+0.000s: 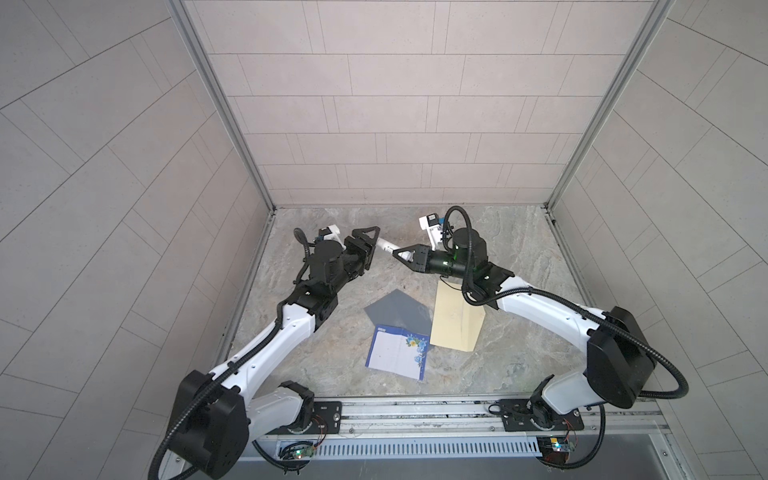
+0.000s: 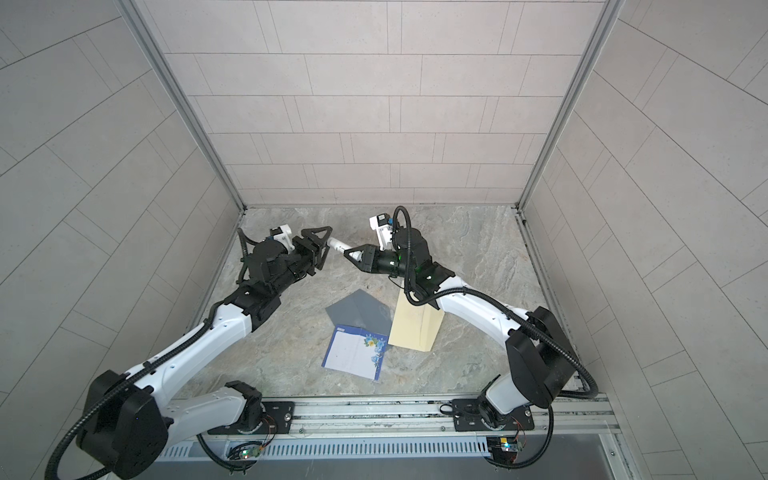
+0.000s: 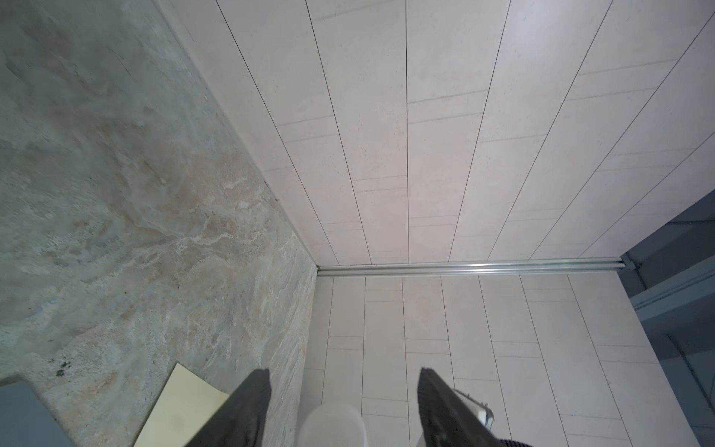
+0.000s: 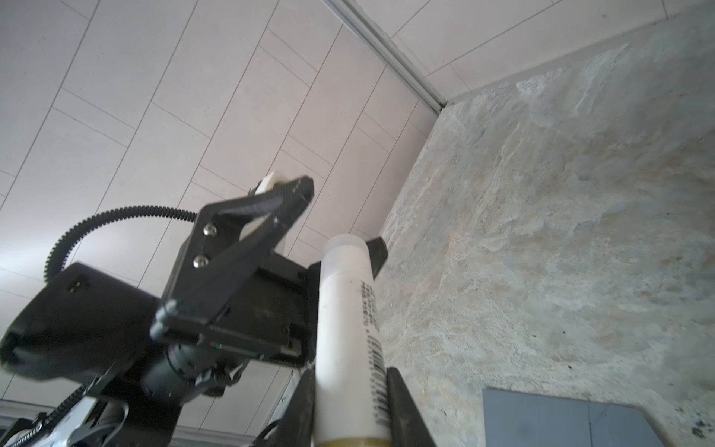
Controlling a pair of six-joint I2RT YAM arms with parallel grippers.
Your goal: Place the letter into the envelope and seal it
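In both top views the right gripper clamps a white glue stick whose left end lies between the left gripper's parted jaws. Mid-table, the floral letter overlaps a grey envelope, and the right arm hides a tan sheet's far corner. Left wrist: the cap is a blur. Right wrist: 1 barcode, print unreadable.

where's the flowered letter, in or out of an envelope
Out: the white flower-printed letter sheet lies fully visible, flat on the stone tabletop.
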